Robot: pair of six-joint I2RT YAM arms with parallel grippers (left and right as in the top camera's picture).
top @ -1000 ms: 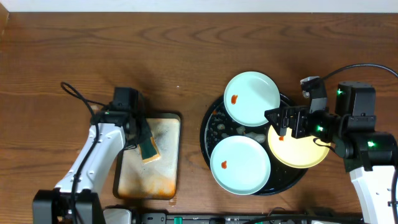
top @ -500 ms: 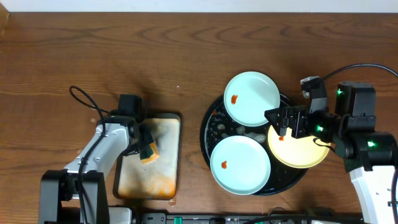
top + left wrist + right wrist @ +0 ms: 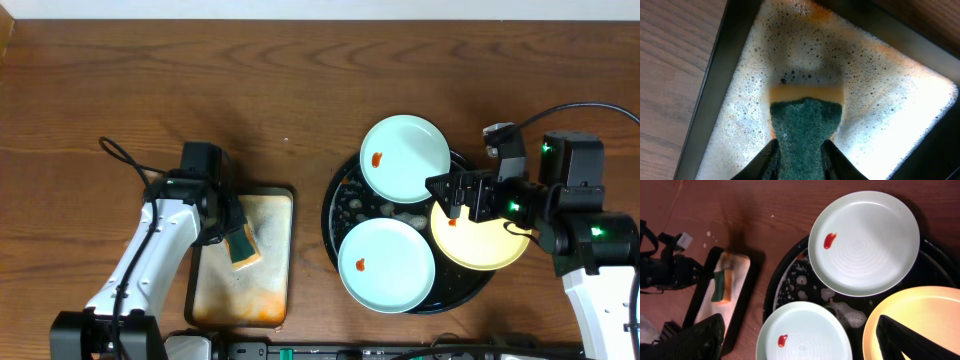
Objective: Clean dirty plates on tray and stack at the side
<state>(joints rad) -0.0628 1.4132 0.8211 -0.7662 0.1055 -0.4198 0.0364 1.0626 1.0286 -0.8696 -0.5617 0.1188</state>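
Note:
Three plates lie on the round black tray: a mint-white plate at the back, a mint-white plate at the front, each with a red sauce spot, and a pale yellow plate at the right. My right gripper hovers open above the tray, between the back plate and the yellow plate; both mint plates and the yellow plate show in its wrist view. My left gripper is part open around a green and yellow sponge over the metal tray.
The rectangular orange-stained metal tray lies at the front left, with dark specks on it. White foam flecks sit on the black tray between the plates. A black cable loops beside the left arm. Brown wood table all round.
My left gripper with the sponge shifted about over the metal tray, and the tray slid slightly. The right arm and the plates have not moved.

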